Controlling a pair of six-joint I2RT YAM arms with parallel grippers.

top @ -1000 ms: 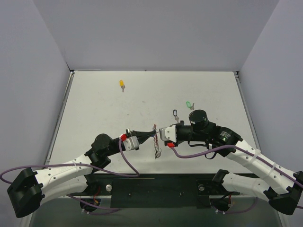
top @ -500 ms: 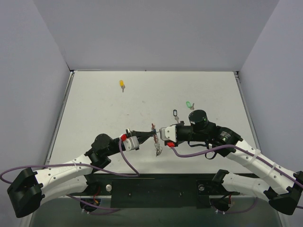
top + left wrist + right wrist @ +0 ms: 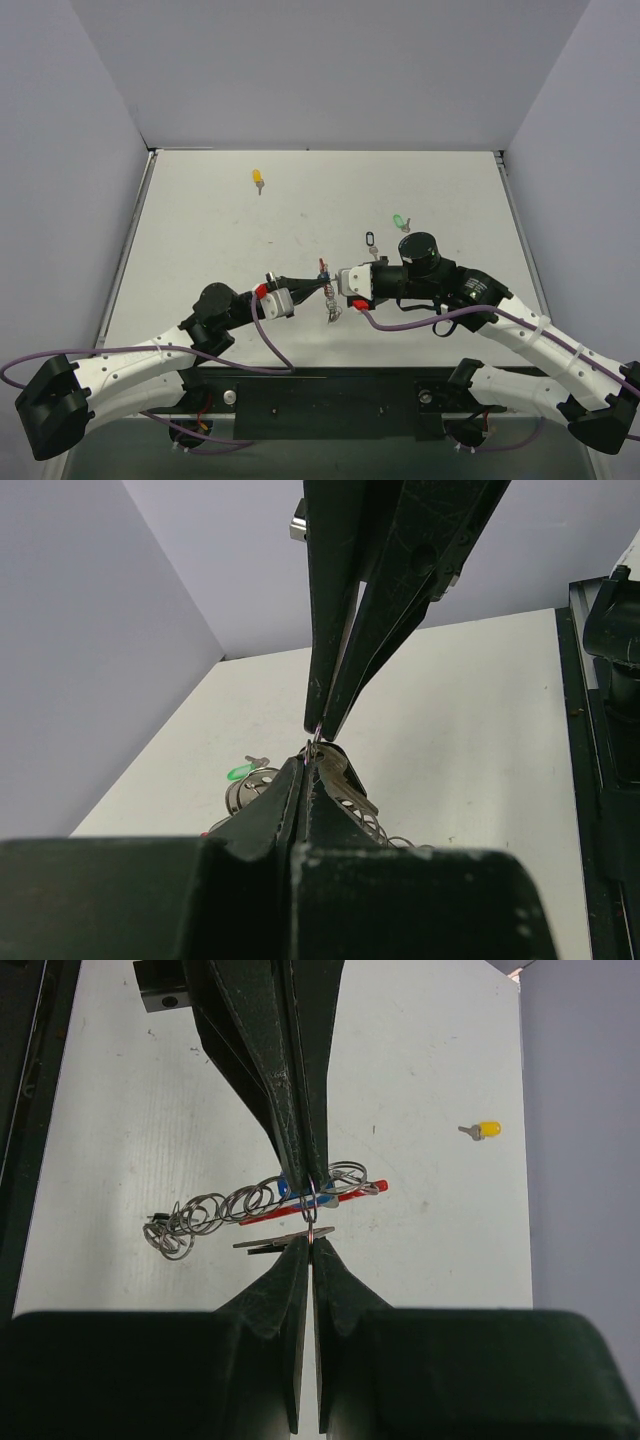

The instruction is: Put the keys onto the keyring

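Grey-lilac walls [image 3: 320, 70] on three sides; white table [image 3: 200, 230].

Keyring [image 3: 350, 1195]: held up off the table, in front of the two arm bases, about mid-width. The red loop is seen edge-on. A chain of silver rings [image 3: 205, 1218] trails from it toward the near edge.

Left pincer [image 3: 305, 770]: pressed together, pinching one small silver ring of the keyring.
Right pincer [image 3: 312, 1245]: pressed together on the same small ring, from the opposite side. The two tips nearly meet.

Keys at the keyring: a blue-headed key [image 3: 285, 1188] touching the red loop, and a plain silver blade [image 3: 268, 1244] just beside it. I cannot tell whether either is fully threaded.

Loose keys:
- yellow key [image 3: 258, 178], well beyond the keyring and to its left
- green key [image 3: 399, 221], beyond it and to its right
- black-outlined key tag [image 3: 369, 239], between the green key and the keyring

Containers: none in view. The loose keys lie directly on the table.

Step (judgement): working a key onto the small ring, both arms committed. Two keys at least are not yet on.

Next move (judgement): one pincer must hold the ring steady while the other lets go. The freed one then goes for a loose key. Risk: the ring twists or drops once only one side holds it.
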